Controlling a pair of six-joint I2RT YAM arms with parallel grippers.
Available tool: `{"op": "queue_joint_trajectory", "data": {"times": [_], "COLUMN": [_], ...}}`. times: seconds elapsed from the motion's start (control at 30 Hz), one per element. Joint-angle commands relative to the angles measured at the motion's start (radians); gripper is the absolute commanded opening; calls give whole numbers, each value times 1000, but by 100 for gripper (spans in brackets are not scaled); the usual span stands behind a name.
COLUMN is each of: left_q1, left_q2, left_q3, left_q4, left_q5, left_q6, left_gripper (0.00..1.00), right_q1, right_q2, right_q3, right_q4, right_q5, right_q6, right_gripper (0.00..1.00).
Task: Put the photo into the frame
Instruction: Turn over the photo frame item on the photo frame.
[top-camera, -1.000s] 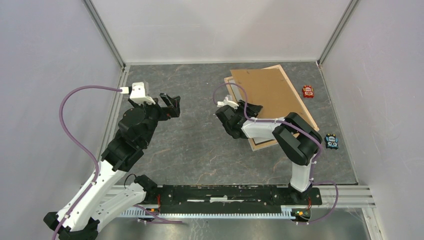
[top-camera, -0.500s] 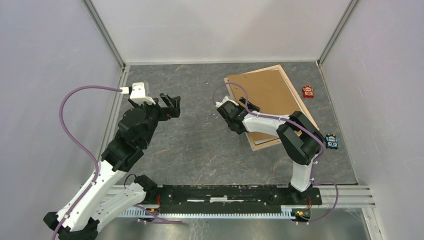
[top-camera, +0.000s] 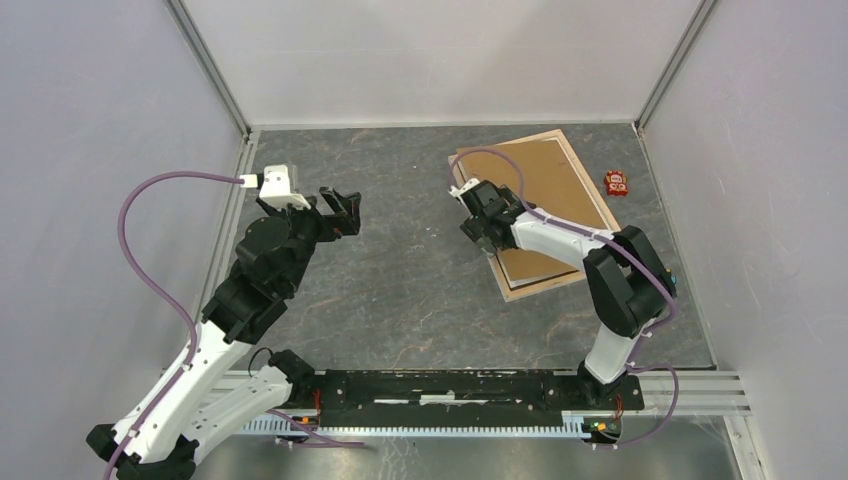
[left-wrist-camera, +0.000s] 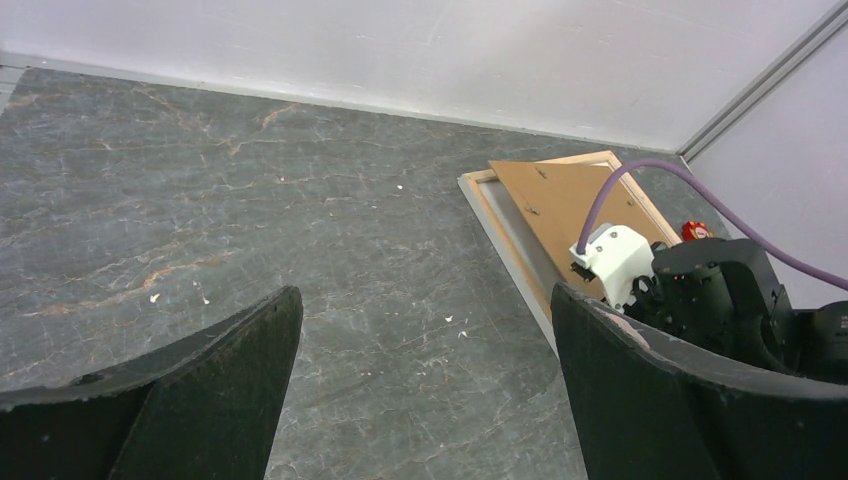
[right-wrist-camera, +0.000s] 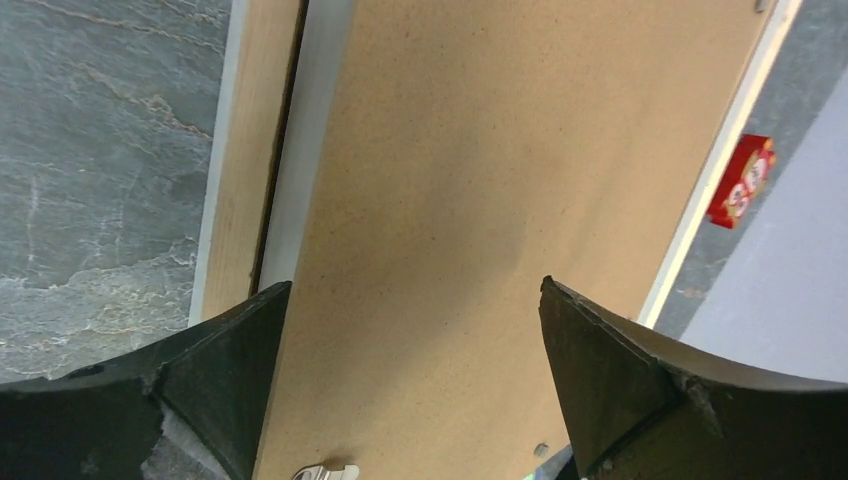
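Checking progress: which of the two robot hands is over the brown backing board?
The right hand, open above the flat brown fibreboard backing board; the left hand hangs over the grey marbled table instead.

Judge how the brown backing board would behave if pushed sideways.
The backing board looks thin, flat and stiff, so it would probably slide whole rather than bend. Bordered by the rails of the frame, it may catch on one. Tilted up on the far rail, it likely offers an edge to pinch.

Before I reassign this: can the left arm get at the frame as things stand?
Probably yes, at its nearest rail: bare table lies between the open left gripper and the frame, though the open right gripper hovers over that side and may obstruct.
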Motion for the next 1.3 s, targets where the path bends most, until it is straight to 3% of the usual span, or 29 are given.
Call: {"op": "queue_joint_trajectory", "data": {"times": [0.0, 0.23, 0.4, 0.63, 1.27], "left_q1": [-4, -4, -4, -4, -4], "left_q2": [-6, -1, 2, 8, 16], "left_q3": [-5, -5, -7, -7, -7], "left_q4": [41, 41, 41, 42, 41], "left_q5": [-3, -1, 2, 8, 15], "left_q6": [62, 60, 60, 60, 60], "left_gripper": [100, 100, 100, 100, 100], "right_q1": [-60, -134, -245, -308, -320], "right_q2": [-39, -51, -82, -106, -171], "right_q3": [-5, -30, -44, -54, -60], "right_q4": [15, 39, 61, 64, 58], "right_q5": [-148, -259, -548, -734, -832], "right_q6": [23, 33, 86, 92, 109], "right_gripper": [98, 98, 98, 98, 98]}}
